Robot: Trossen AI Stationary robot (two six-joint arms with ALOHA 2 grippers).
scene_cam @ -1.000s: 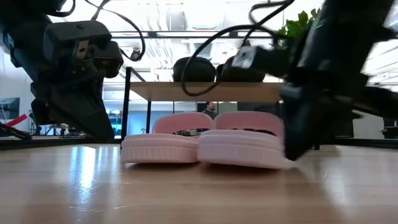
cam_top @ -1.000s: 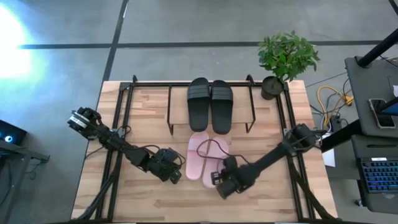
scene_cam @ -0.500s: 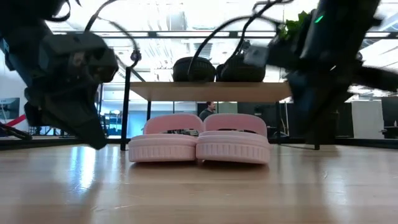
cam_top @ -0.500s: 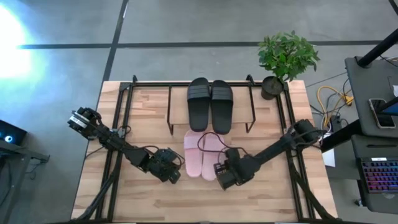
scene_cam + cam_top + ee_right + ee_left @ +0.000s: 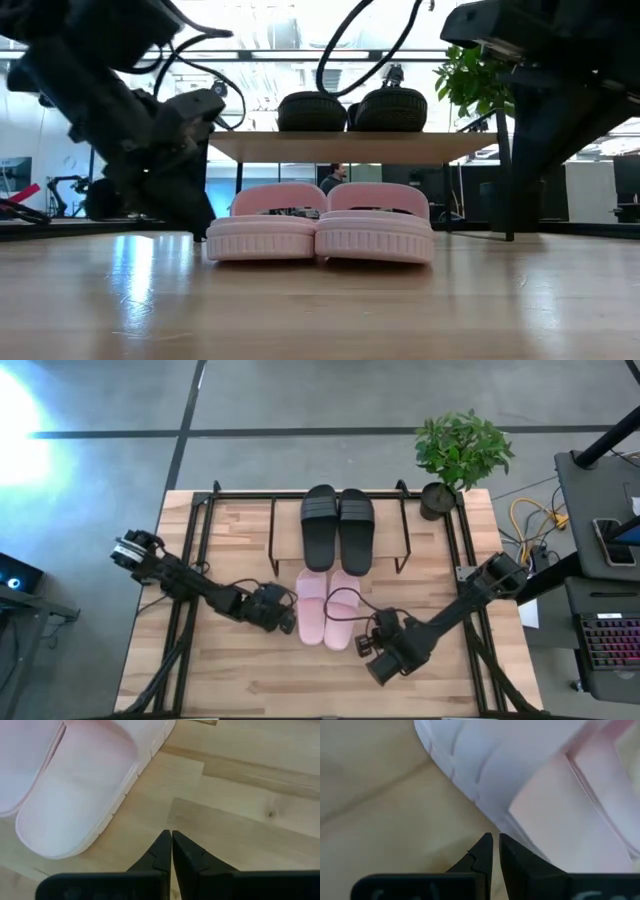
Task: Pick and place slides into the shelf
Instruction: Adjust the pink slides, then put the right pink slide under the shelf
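Two slides [image 5: 338, 528] are set side by side on the shelf [image 5: 290, 538] at the table's [image 5: 230, 680] far middle. Two more slides [image 5: 327, 607] are laid just nearer, on the table, touching each other. The left gripper [image 5: 283, 612] is placed just left of them, the right gripper [image 5: 366, 643] near-right. A plant [image 5: 460, 455] is stood at the far right corner.

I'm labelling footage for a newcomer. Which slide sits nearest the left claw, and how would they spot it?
On the wooden table, find the low shelf carrying two black slides. Just in front lie two pink ones side by side. It is the pink slide beside the left claw.
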